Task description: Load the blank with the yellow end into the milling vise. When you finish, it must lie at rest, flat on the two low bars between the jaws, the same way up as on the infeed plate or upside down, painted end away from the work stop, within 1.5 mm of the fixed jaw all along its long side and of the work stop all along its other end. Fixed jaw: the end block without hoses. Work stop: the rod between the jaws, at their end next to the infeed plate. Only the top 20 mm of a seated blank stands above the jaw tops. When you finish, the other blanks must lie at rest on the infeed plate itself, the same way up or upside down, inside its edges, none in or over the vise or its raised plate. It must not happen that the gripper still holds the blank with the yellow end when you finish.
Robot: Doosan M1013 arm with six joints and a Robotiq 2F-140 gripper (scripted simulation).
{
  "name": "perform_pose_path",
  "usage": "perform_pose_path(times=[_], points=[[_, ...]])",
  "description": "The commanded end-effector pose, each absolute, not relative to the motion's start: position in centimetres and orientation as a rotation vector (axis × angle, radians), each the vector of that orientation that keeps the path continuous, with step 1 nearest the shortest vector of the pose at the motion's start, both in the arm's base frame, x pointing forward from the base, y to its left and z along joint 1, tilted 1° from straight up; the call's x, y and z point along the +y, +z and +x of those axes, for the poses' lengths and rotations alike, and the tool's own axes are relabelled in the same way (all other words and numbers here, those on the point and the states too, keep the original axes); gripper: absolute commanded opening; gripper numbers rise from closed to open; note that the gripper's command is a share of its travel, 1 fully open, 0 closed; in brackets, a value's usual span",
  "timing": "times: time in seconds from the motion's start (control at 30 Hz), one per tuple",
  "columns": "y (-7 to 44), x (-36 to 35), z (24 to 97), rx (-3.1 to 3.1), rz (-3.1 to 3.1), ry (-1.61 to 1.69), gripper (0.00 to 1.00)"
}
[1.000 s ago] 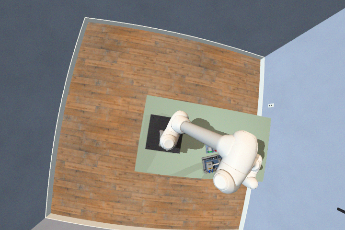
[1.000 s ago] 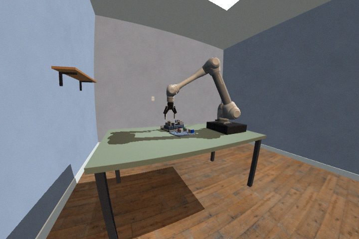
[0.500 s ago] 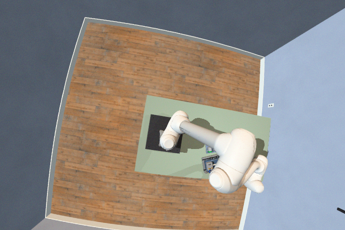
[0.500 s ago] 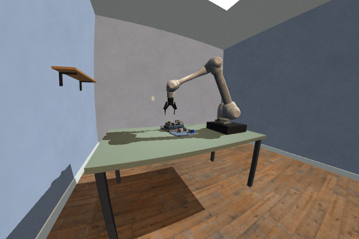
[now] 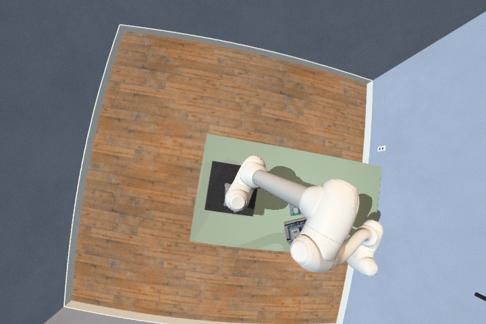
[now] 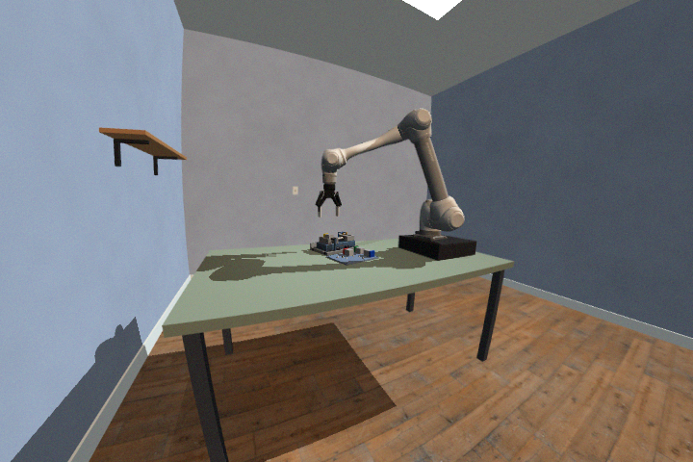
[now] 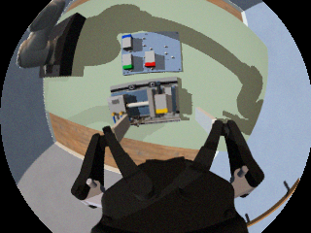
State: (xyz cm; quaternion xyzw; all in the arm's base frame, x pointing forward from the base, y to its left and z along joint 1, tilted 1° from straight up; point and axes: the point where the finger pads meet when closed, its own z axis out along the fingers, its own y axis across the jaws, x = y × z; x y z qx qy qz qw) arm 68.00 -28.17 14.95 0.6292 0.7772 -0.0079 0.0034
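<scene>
In the wrist view the vise (image 7: 146, 103) stands below me on the green table, with the blue-grey infeed plate (image 7: 152, 52) just beyond it. A grey blank with a yellow end (image 7: 159, 101) lies between the vise jaws, its yellow end pointing away from the infeed plate. Three other blanks lie on the infeed plate, with a blue end (image 7: 126, 41), a green end (image 7: 128, 62) and a red end (image 7: 151, 61). My gripper (image 7: 161, 116) is open and empty. In the side view it (image 6: 328, 209) hangs high above the vise (image 6: 333, 241). How close the blank sits to the jaw and the stop is too small to tell.
The black robot plinth (image 6: 437, 245) stands on the table to the right of the infeed plate (image 6: 355, 254). From above, the arm hides most of the vise (image 5: 293, 229) and the plate (image 5: 291, 210). The table edge lies close behind the vise.
</scene>
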Motion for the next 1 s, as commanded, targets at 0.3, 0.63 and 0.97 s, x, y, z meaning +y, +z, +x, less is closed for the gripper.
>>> perform_pose_path(times=[0.3, 0.63, 0.97], points=[[15.5, -28.2, 68.0, 2.436, 1.973, -0.025, 1.00], [14.9, -28.2, 68.0, 2.436, 1.973, -0.025, 1.00], [14.6, -28.2, 68.0, 2.436, 1.973, -0.025, 1.00]])
